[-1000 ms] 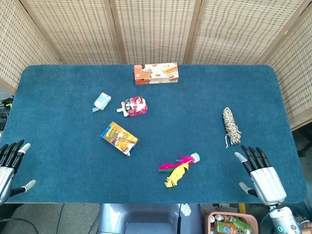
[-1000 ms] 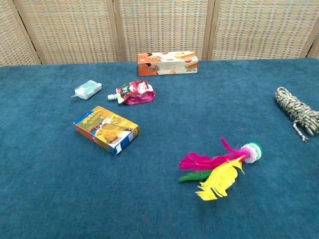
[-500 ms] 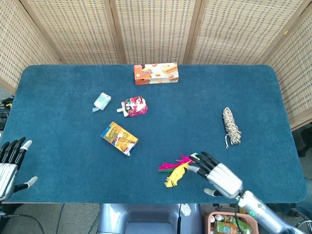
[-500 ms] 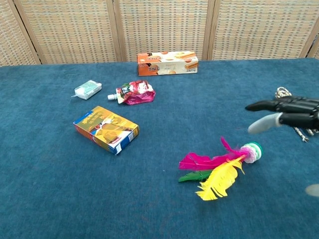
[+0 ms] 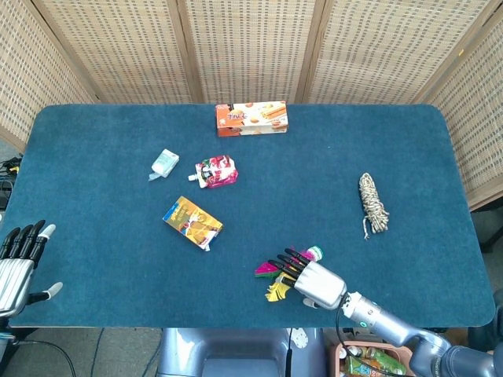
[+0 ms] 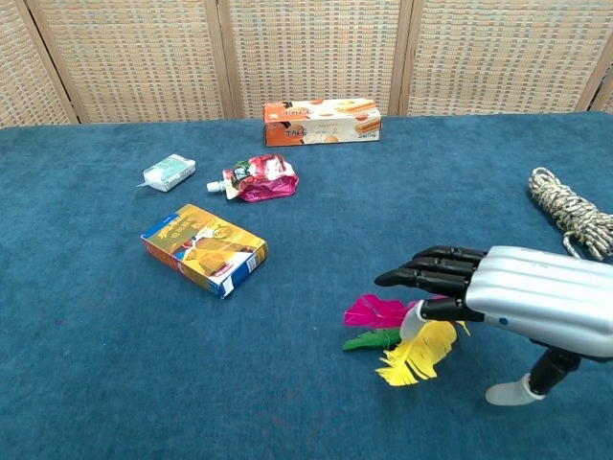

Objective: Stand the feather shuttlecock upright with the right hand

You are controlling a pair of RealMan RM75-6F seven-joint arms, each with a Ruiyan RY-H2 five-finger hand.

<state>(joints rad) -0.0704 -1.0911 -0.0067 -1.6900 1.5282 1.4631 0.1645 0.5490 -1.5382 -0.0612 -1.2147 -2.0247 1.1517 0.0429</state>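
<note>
Overhead, the feather shuttlecock (image 5: 277, 276) lies flat near the front edge of the blue bench (image 5: 236, 196), its base beside the right hand (image 5: 313, 280), whose fingers stretch out flat over the feathers, holding nothing. At the bench's front left corner the left hand (image 5: 17, 263) is spread, empty. From the chest camera, the right hand (image 6: 522, 292) hovers over the shuttlecock (image 6: 397, 337), thumb apart below, the pink and yellow feathers showing beneath its fingertips.

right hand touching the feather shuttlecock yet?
Cannot tell. In the chest view the right hand hangs flat over the pink, yellow and green feather shuttlecock, hiding its base; the head view overlaps them too, with no plain contact or gap.
</note>
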